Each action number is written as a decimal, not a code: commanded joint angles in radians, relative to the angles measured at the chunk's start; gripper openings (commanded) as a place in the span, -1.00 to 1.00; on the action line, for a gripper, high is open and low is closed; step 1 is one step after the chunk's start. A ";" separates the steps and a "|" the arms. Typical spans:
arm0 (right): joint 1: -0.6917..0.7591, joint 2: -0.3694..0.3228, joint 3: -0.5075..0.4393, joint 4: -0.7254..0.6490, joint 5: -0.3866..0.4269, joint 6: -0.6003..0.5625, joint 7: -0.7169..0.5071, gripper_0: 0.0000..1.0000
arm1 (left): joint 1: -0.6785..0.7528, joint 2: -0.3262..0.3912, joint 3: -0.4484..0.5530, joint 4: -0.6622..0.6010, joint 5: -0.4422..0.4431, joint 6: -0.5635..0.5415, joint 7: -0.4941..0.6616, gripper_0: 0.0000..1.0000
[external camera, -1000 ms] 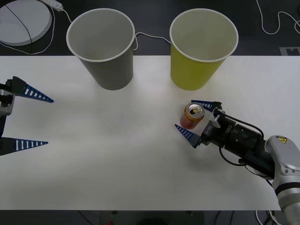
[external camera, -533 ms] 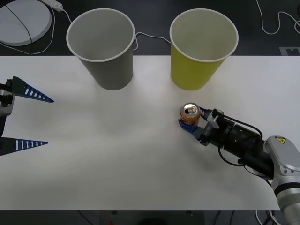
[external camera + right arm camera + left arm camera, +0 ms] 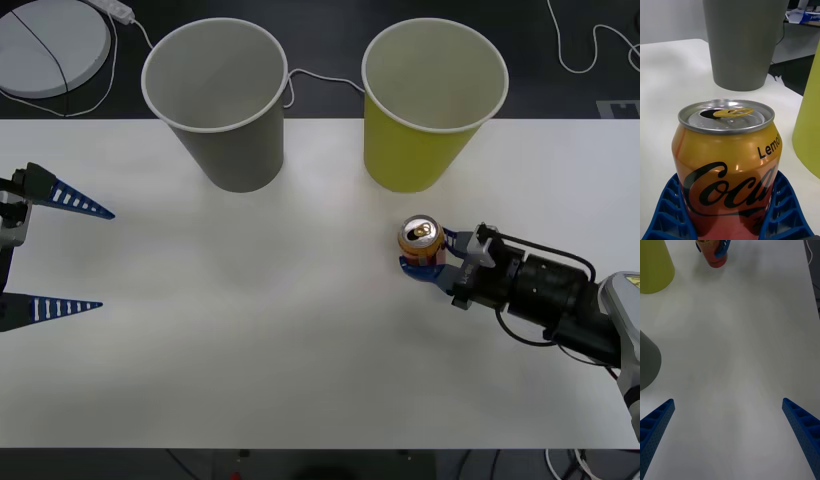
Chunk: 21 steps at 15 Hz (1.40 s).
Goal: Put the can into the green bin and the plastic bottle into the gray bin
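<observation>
Your can (image 3: 421,243), an orange-red Coca-Cola Lemon with its pull-tab top up, stands upright on the white table (image 3: 300,340), at about 3 o'clock from the table's middle in the front view. The right gripper (image 3: 428,252) has it: the two blue ribbed fingers (image 3: 788,213) are clenched against the can's lower sides, one on each flank, as the right wrist view shows plainly. You cannot tell from these pictures whether the can's base rests on the table or has just cleared it.

From the can, the green bin (image 3: 433,105) stands near at about 12 o'clock, upright and open. The gray bin (image 3: 217,100) stands farther off at about 10 o'clock, also upright; what you can see of each bin's pale inside holds nothing. Both sit along the table's far edge, apart from each other.

Your left gripper (image 3: 55,255) waits at the table's 9 o'clock edge, well apart from everything, fingers spread wide and grasping nothing.

As for progress, you are early: the can is grasped but not yet binned, so the lift, the carry over the green bin's white rim and the drop are all left. No plastic bottle is on the table in the front view, so that half of the task is not begun.
</observation>
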 commanded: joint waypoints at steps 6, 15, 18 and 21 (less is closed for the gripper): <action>0.184 -0.151 -0.042 -0.473 0.204 -0.012 -0.534 -1.00 | 0.000 0.000 0.000 0.000 0.000 0.000 0.000 1.00; 0.205 -0.290 -0.218 -0.812 0.342 -0.259 -1.139 -1.00 | 0.000 0.000 0.000 0.000 0.000 0.000 0.000 1.00; 0.185 -0.355 -0.271 -0.847 0.323 -0.328 -1.261 -1.00 | 0.000 0.000 0.000 0.000 0.000 0.000 0.000 1.00; 0.159 -0.442 -0.300 -0.853 0.265 -0.368 -1.375 -1.00 | 0.000 0.000 0.000 0.000 0.000 0.000 0.000 1.00</action>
